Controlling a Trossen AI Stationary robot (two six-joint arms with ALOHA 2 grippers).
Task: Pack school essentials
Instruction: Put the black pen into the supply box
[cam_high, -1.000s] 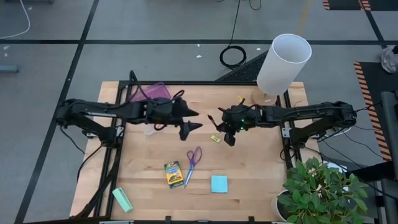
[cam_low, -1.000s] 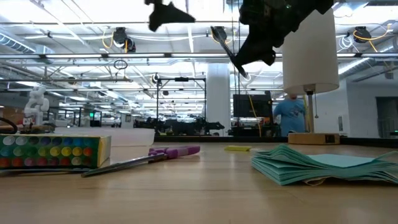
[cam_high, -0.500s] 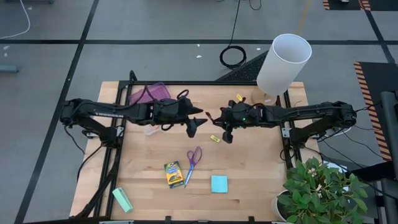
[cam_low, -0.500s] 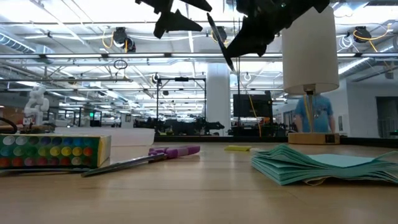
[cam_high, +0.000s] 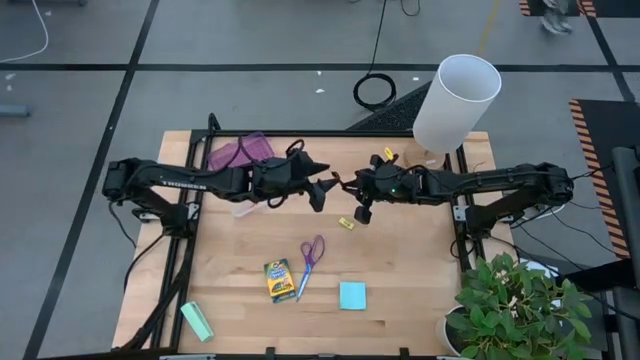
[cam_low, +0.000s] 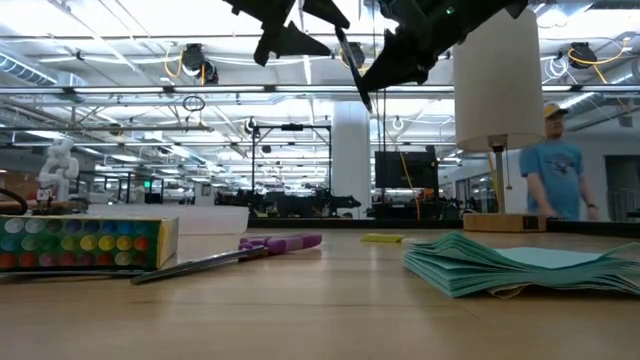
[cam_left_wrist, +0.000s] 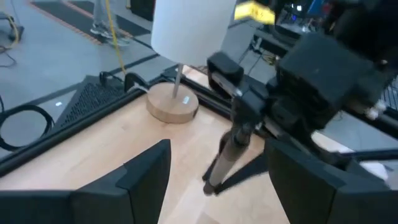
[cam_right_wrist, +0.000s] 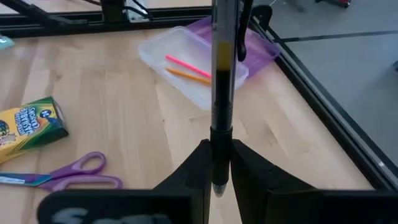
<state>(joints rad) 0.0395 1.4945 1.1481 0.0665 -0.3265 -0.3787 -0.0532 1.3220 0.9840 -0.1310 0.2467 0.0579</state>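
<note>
My right gripper (cam_right_wrist: 219, 155) hangs above the table's middle, shut on a dark pen (cam_right_wrist: 221, 74). My left gripper (cam_high: 321, 191) faces it from the left, open. In the left wrist view the pen's free end (cam_left_wrist: 214, 177) shows between the left fingers, and I see no touch. A clear case (cam_right_wrist: 186, 68) with a purple lid holds a red and an orange pen at the far left. Purple-handled scissors (cam_high: 311, 254), a crayon box (cam_high: 278, 280), a cyan sticky-note pad (cam_high: 352, 295) and a tiny yellow piece (cam_high: 346, 222) lie flat on the table. My right gripper pinches the pen between its two fingers (cam_right_wrist: 198, 167), near one end of the barrel (cam_right_wrist: 220, 140). The pen runs on past the fingertips, across the fingers. It is lifted clear of the table and slants up toward my left gripper.
A white lamp (cam_high: 455, 100) stands on its wooden base at the far right corner. A mint-green block (cam_high: 197, 321) lies at the near left corner. A potted plant (cam_high: 520, 300) stands off the near right corner. A person (cam_low: 560, 165) is in the room behind.
My left gripper has moved toward the table's right edge, closing on my right gripper. The right gripper has shifted slightly toward the far edge and the left with the pen, which stays clear of the table.
</note>
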